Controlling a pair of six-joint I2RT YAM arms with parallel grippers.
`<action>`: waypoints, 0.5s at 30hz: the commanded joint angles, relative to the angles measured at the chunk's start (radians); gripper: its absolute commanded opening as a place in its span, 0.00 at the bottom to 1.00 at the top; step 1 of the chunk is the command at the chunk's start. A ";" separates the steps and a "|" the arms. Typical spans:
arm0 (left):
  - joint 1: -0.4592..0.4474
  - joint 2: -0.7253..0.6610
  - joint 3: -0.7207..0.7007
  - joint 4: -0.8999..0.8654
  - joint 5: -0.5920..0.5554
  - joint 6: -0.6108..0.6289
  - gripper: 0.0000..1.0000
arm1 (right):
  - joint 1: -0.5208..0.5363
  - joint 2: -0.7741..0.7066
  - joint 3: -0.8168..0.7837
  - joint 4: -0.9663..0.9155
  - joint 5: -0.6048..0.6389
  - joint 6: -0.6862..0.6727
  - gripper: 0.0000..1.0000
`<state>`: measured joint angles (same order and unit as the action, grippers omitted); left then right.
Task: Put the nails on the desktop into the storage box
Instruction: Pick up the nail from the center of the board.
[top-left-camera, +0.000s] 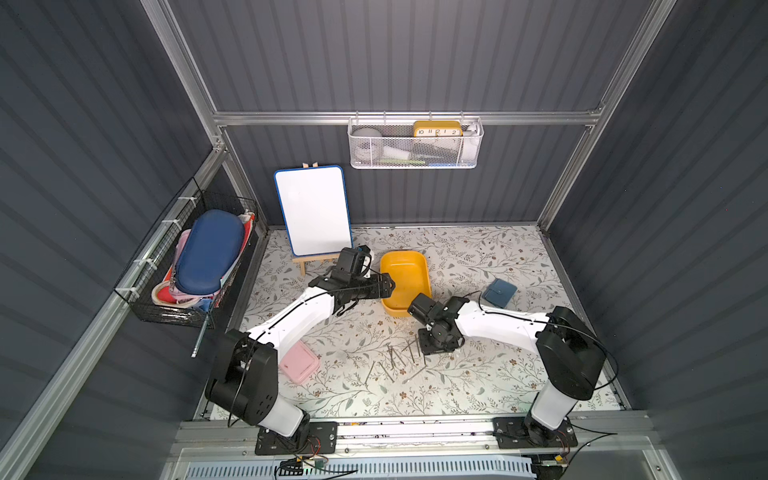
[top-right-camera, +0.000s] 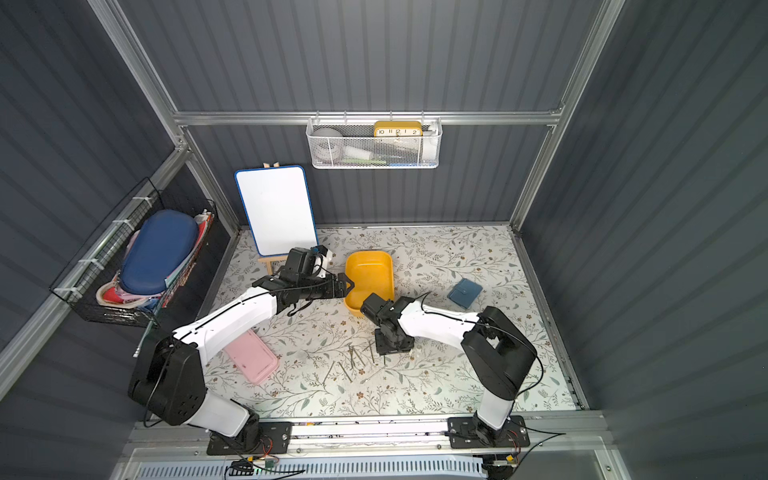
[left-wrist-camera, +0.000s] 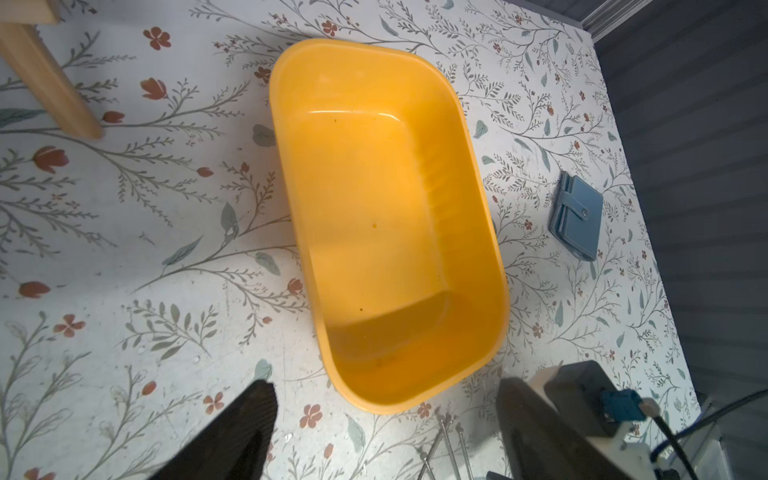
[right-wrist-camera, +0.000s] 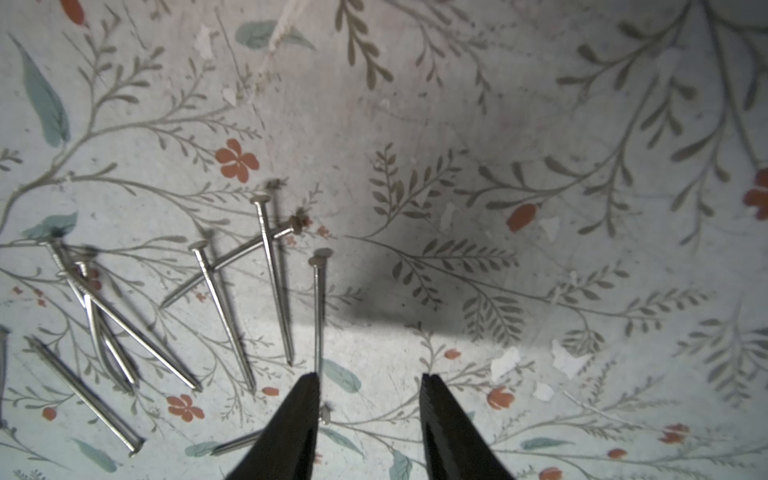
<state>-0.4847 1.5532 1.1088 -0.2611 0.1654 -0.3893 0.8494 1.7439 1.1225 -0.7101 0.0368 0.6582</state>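
Several thin grey nails (top-left-camera: 398, 358) lie scattered on the floral desktop (top-left-camera: 478, 374), in both top views (top-right-camera: 356, 358). The yellow storage box (top-left-camera: 409, 278) stands behind them, and the left wrist view shows it empty (left-wrist-camera: 374, 208). My left gripper (top-left-camera: 388, 286) hovers over the box's left edge, open and holding nothing (left-wrist-camera: 385, 383). My right gripper (top-left-camera: 440, 348) points straight down at the right end of the nails. Its jaws (right-wrist-camera: 370, 376) stand apart with bare desktop between them. One finger (right-wrist-camera: 299, 411) covers part of a nail, and the other nails (right-wrist-camera: 232, 299) lie beside it.
A pink case (top-left-camera: 299, 361) lies under my left arm. A blue wallet (top-left-camera: 500, 292) sits to the right of the box. A whiteboard on an easel (top-left-camera: 313, 210) stands at the back left. Wire baskets hang on the left wall (top-left-camera: 195, 266) and the back wall (top-left-camera: 415, 143).
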 joint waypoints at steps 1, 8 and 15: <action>-0.005 0.035 0.028 0.028 0.026 0.043 0.88 | -0.003 0.029 0.041 -0.008 0.006 -0.016 0.44; -0.005 0.091 0.027 0.049 0.026 0.049 0.85 | -0.004 0.101 0.067 -0.004 0.006 -0.013 0.41; -0.005 0.121 0.004 0.076 0.033 0.049 0.82 | -0.005 0.139 0.058 -0.012 0.036 -0.006 0.35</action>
<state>-0.4850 1.6646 1.1168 -0.2085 0.1833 -0.3641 0.8478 1.8652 1.1831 -0.7044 0.0475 0.6498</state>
